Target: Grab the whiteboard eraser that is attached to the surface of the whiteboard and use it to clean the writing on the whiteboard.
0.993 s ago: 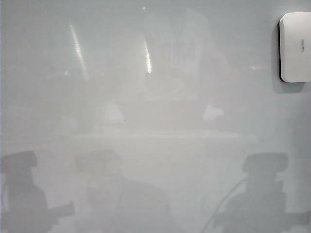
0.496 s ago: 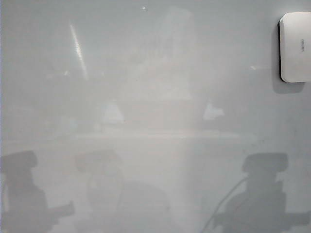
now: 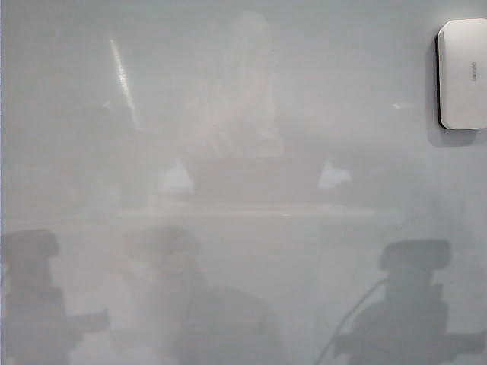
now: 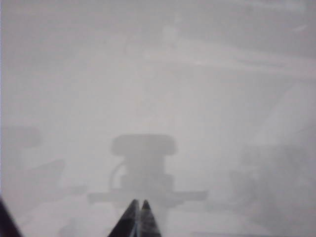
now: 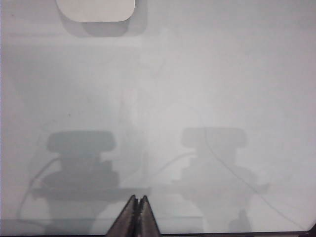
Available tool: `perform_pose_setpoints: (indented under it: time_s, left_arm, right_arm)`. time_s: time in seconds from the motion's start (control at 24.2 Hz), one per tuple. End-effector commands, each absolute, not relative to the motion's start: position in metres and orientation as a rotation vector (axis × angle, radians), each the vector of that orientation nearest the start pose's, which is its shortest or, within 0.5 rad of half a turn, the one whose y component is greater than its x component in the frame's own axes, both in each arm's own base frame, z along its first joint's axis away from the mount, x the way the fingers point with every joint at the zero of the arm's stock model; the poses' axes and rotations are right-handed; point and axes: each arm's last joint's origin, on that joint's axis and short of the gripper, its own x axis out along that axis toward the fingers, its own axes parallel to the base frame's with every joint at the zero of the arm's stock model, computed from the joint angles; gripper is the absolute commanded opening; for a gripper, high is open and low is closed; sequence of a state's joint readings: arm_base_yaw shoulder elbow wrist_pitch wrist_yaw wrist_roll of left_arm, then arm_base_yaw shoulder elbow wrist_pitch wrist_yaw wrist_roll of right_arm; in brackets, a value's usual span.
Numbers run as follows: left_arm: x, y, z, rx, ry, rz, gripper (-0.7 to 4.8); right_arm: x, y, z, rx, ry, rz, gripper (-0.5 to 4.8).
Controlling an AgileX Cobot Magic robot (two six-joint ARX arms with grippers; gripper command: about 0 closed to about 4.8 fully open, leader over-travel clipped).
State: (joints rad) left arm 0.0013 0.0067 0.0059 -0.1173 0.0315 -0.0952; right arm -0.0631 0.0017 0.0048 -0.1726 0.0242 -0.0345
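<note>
The whiteboard (image 3: 319,114) fills the exterior view, pale and glossy. The whiteboard eraser (image 3: 463,74), a white rounded block with a dark edge, sticks to it at the far upper right. It also shows at the edge of the right wrist view as the eraser (image 5: 95,10), far ahead of my right gripper (image 5: 138,198), whose fingers are shut with nothing between them. My left gripper (image 4: 139,202) is shut and empty too, facing bare board in a hazy picture. Neither gripper itself shows in the exterior view. No writing shows in any view.
Grey shadows of the arms lie along the lower part of the board, at the left (image 3: 34,304), left of centre (image 3: 163,251) and right (image 3: 415,296). Faint reflections and a bright streak (image 3: 122,72) cross the upper board.
The shadows at the lower left of the board have shifted and blurred. The bright streak near the upper middle has gone. The eraser and the right-hand shadow have kept still.
</note>
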Motion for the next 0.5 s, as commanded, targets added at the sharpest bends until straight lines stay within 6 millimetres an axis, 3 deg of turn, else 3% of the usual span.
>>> perform_pose_setpoints:
  time_s: [0.04,0.5]
  left_arm:
    - [0.0971,0.0002,0.1553,-0.034,0.106,0.009,-0.05]
    - [0.0971,-0.0008,0.1553,-0.039,0.106,-0.028,-0.06]
  right_arm:
    - [0.0962,-0.0069,0.1483,-0.030,0.162,-0.085,-0.07]
    - [0.0962,-0.0068,0.1484,-0.030,0.161,-0.085,-0.07]
